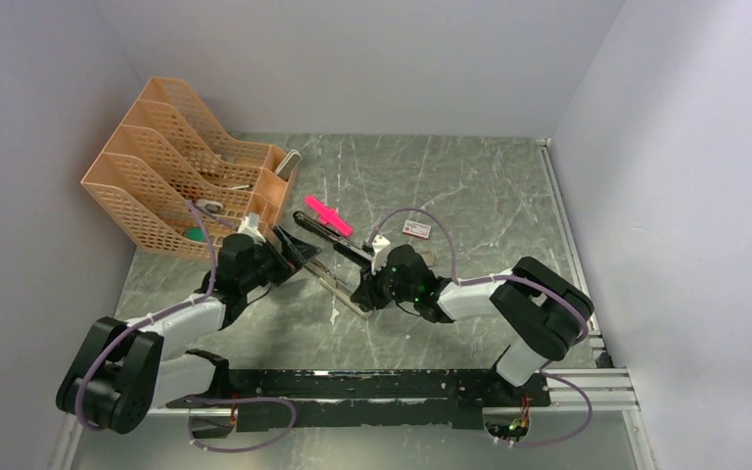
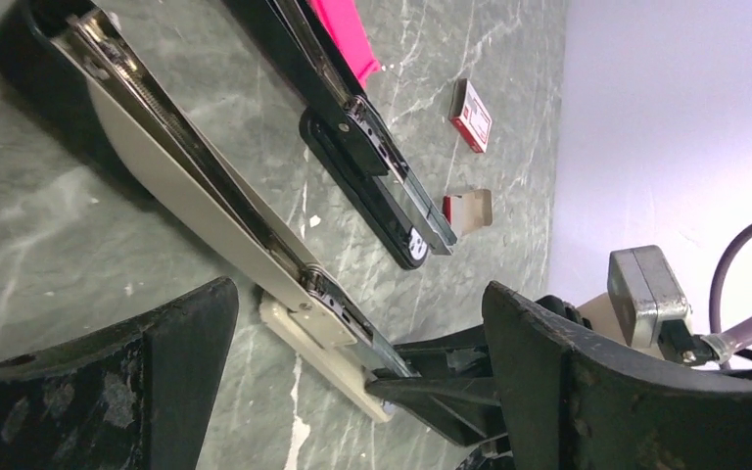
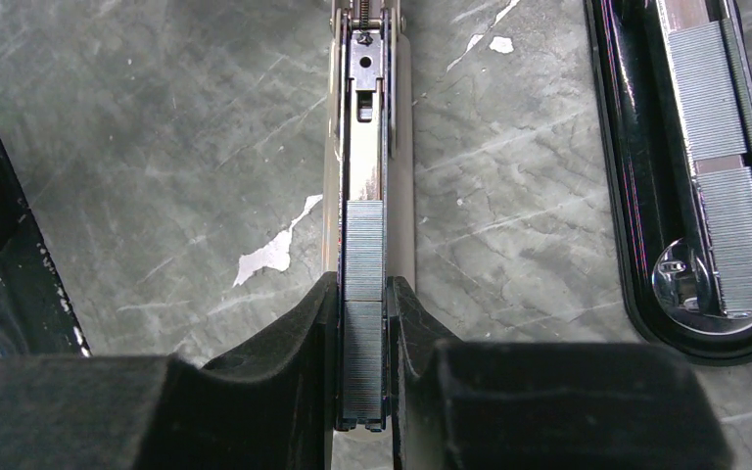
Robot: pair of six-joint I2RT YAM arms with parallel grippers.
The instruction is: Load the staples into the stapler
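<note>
Black fingers of the right gripper (image 3: 362, 294) at bottom centre, clamped on the sides of the stapler's rail, in which the staples lie. Could bend the rail if squeezed harder or dragged sideways. Left gripper (image 2: 357, 333) spread wide, empty, flanking the rail's end. Right of frame, two strips in another black stapler (image 3: 705, 196). Farther off, small box (image 2: 470, 116), contents hidden; upper left, orange rack (image 1: 186, 166) with a few small things
</note>
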